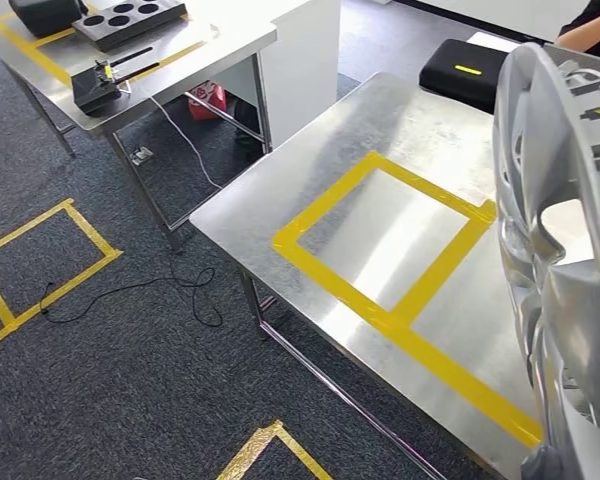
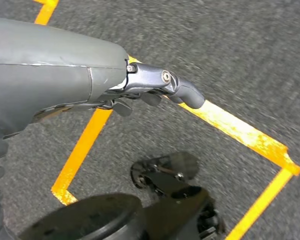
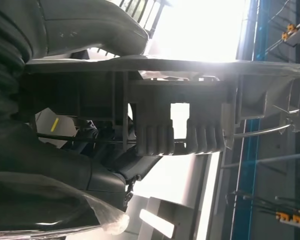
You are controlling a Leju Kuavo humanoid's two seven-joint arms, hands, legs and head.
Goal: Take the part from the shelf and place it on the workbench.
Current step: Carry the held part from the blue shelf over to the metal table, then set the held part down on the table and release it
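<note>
Grey fingers (image 3: 114,172) of the right hand (image 3: 65,165) are grasping the silver wheel cover (image 1: 561,270), holding it upright above the steel table (image 1: 372,130) beside the yellow tape rectangle (image 1: 384,235). Left hand (image 2: 156,87) is hanging over carpet (image 2: 216,45), fingers loosely curled, holding nothing.

The bench (image 1: 335,170) lay bare inside its yellow tape rectangle (image 1: 382,240); open steel ran all round the tape toward the near edge; a black case (image 1: 463,72) sat at the far corner; the silver wheel cover (image 1: 557,270), gripped by the right robot hand (image 3: 84,170), stood on edge over the bench's right side; the left robot hand (image 2: 156,90) hung over the carpet floor (image 2: 235,60), holding nothing.
</note>
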